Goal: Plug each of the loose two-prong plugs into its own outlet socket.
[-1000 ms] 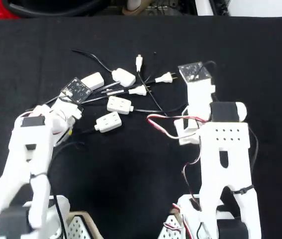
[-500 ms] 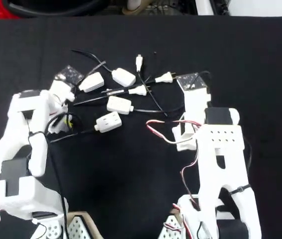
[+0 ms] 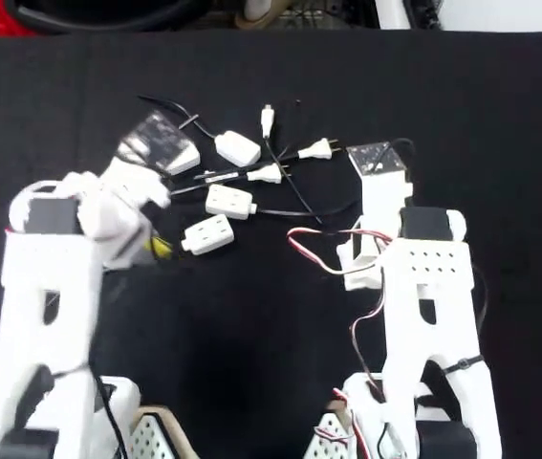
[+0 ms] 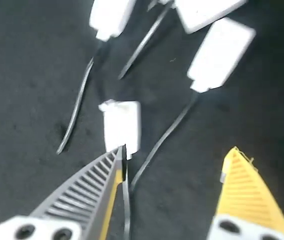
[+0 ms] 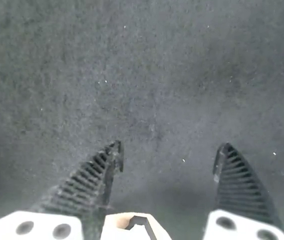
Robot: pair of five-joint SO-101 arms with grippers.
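Three white two-prong plugs (image 3: 267,120), (image 3: 318,148), (image 3: 266,174) lie loose on black cords at the middle back of the black cloth. White outlet sockets (image 3: 237,148), (image 3: 229,201), (image 3: 208,234) lie just left of them. My left arm's wrist (image 3: 156,142) hangs over the leftmost socket. In the left wrist view my left gripper (image 4: 178,149) is open, and its grey fingertip (image 4: 116,155) is right by a small white socket (image 4: 121,125) with a cord. Another socket (image 4: 221,52) lies farther off. My right gripper (image 5: 171,147) is open over bare cloth, right of the plugs.
Thin black cords (image 3: 294,196) cross between the plugs and sockets. A red-and-white wire (image 3: 314,251) loops off the right arm (image 3: 428,287). Dark cloth (image 3: 251,325) covers the table toward the front.
The left arm rose and shifted slightly right, its wrist ending over the leftmost socket. The right arm sank slightly.
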